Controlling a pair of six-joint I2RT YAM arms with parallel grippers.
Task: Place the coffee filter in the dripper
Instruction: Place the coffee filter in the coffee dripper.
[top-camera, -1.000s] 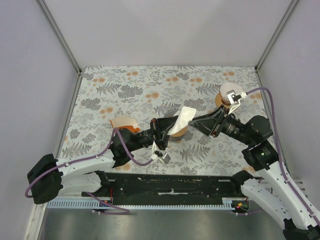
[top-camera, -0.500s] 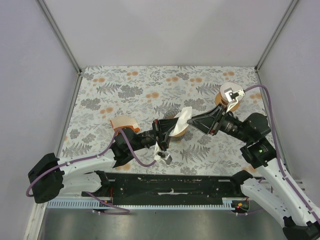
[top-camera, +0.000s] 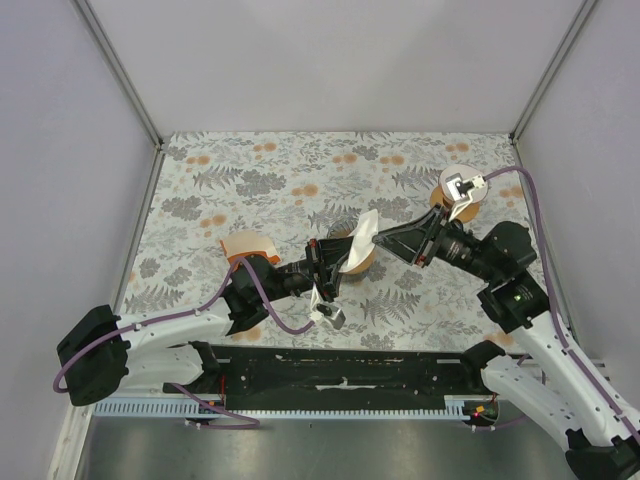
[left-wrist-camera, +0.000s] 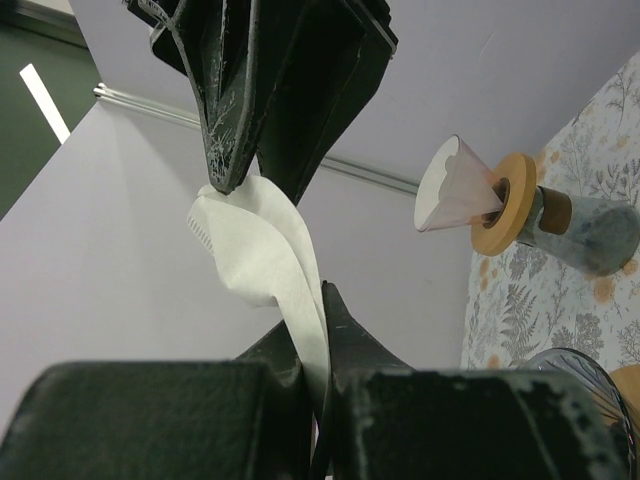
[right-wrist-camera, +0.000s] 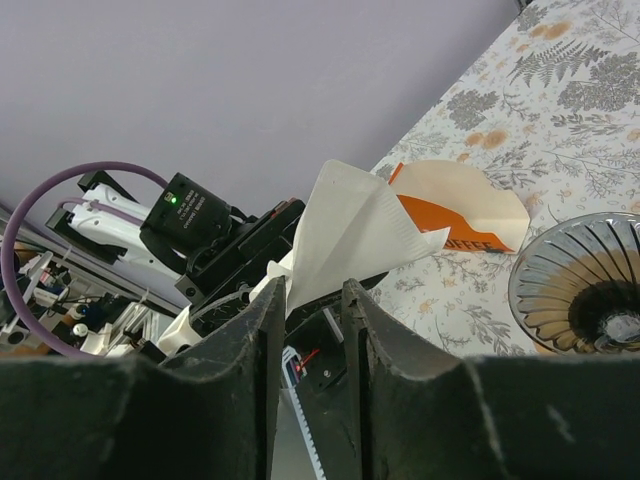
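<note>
Paper in orange and white, a flat packet (top-camera: 248, 243), lies toward the left edge of the flower-patterned counter (top-camera: 250, 170). The left arm's wrist covers its near side. In the right wrist view we can read no print on it.

Next comes the left gripper (left-wrist-camera: 316, 330), held above the middle of the counter. Its jaws are pressed together on the lower edge of the coffee filter (right-wrist-camera: 350, 235). The white paper rises from them, bowed and partly spread.

Under the filter we see only an orange crescent of the dripper (top-camera: 358, 265). The rest is hidden by the paper and both sets of fingers. The filter sits above the dripper, not in it.

The right gripper (right-wrist-camera: 312, 292) meets the filter's upper edge from the other side. Its jaws stand narrowly apart around the paper, but we cannot tell whether they pinch it.

A ribbed grey cone (right-wrist-camera: 580, 280) is cut off at the right edge of the right wrist view. We cannot tell how it relates to the orange ring.

Near the back right corner stands a pale cone (top-camera: 458, 185) on an orange collar, partly masked by the right wrist's camera.
</note>
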